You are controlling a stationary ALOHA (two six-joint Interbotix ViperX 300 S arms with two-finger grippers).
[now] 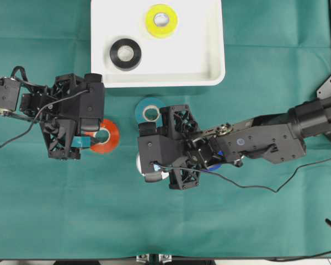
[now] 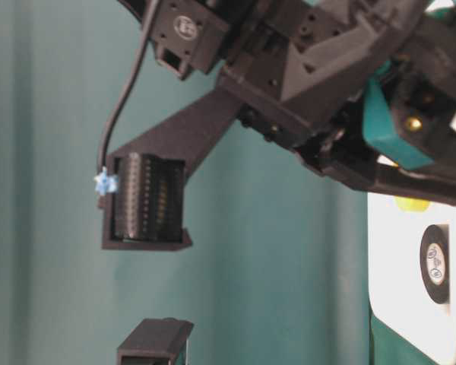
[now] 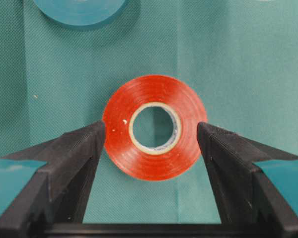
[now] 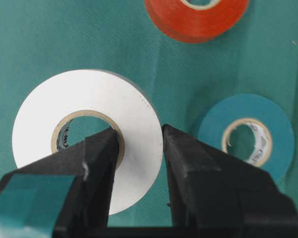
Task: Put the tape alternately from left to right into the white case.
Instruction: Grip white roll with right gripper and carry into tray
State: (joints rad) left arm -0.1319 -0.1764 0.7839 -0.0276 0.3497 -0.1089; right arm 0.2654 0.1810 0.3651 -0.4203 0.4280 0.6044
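You are pinching the white tape roll (image 4: 87, 136) with the right tool (image 4: 139, 148): one finger is sitting inside the pale core, the other is pressing on the outer edge, so only one wall of the ring is being clamped. The roll is held above the desk (image 1: 55, 221) in front of the white case (image 1: 209, 66), just beside the teal roll (image 1: 150, 111), which is sitting between it and the case rim.

The left tool (image 3: 151, 136) is standing spread wide, with its fingers on either side of the red roll (image 3: 154, 127), near but not gripping it. That roll is lying in front of the case, off its left corner.

The black roll (image 1: 125, 54) and the yellow roll (image 1: 161, 20) are lying inside the case, apart from each other. A blue patch is showing under the right wrist in the overhead view; I judge it to be the blue roll, mostly hidden.

Risks, as I judge them:
- A one-wall pinch is leaving the white roll free to swing or slip as you are lifting, and it could drop short of the case.
- The teal roll is sitting on the direct line to the case; a low carry could be knocking it.
- Both arms are working close together in front of the case; moving them at once is inviting a collision.
- The left tool could nudge the red roll aside if it is closing off centre.
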